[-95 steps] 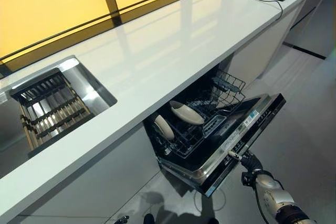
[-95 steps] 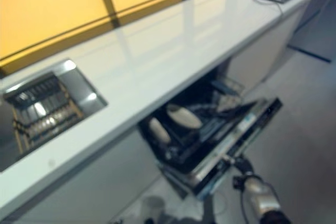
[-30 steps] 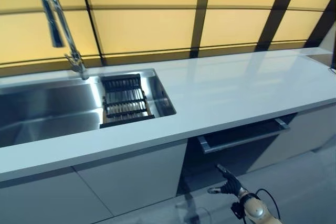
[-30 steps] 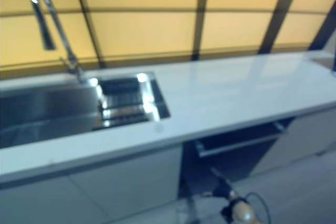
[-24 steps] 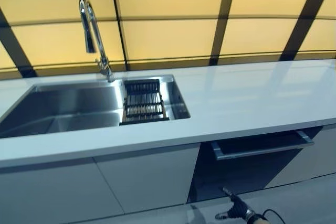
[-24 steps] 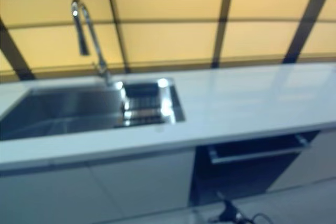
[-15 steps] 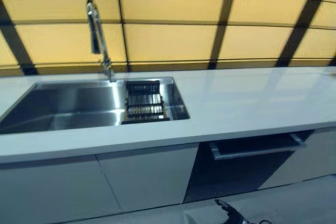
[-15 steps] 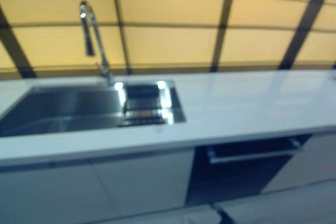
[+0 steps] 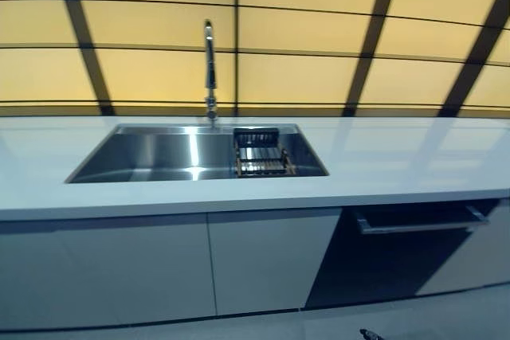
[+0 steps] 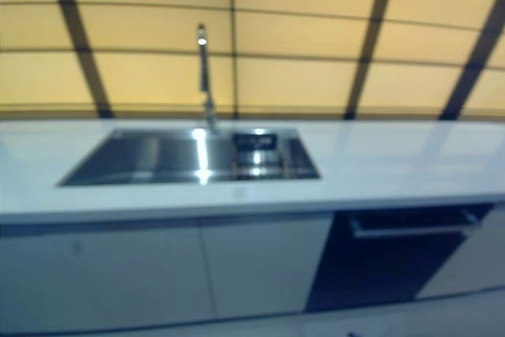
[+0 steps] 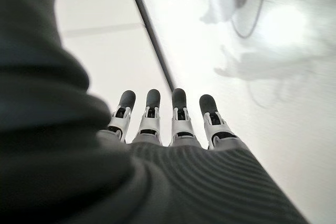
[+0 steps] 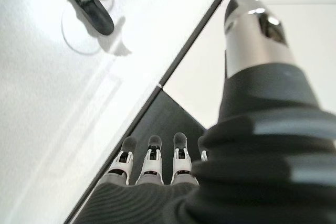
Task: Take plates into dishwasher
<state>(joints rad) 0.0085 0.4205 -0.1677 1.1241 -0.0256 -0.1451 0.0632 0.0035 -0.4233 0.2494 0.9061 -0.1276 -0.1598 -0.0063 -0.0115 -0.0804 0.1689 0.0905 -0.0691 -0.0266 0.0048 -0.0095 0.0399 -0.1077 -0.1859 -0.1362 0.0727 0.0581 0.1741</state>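
Note:
The dishwasher (image 9: pixel 390 268) is a dark front under the white counter at the right, its door shut and its silver handle (image 9: pixel 418 224) across the top. No plates are in view. My left hand (image 11: pixel 173 129) hangs over the pale floor with straight fingers and holds nothing. My right hand (image 12: pixel 152 169) also has straight fingers and is empty, with a dark panel (image 12: pixel 157 119) and the floor past it. Only a dark fingertip (image 9: pixel 368 334) of it shows at the bottom edge of the left eye view.
A long white counter (image 9: pixel 414 157) runs across the view. A steel sink (image 9: pixel 159 157) holds a dark drying rack (image 9: pixel 261 158) at its right end, with a tall faucet (image 9: pixel 209 69) behind. White cabinet doors (image 9: pixel 159 268) stand left of the dishwasher. Yellow panels line the back wall.
The dishwasher door, open with plates in its rack 3.2 s ago, is now shut. The camera has swung and drawn back. My right hand has dropped almost out of the eye views.

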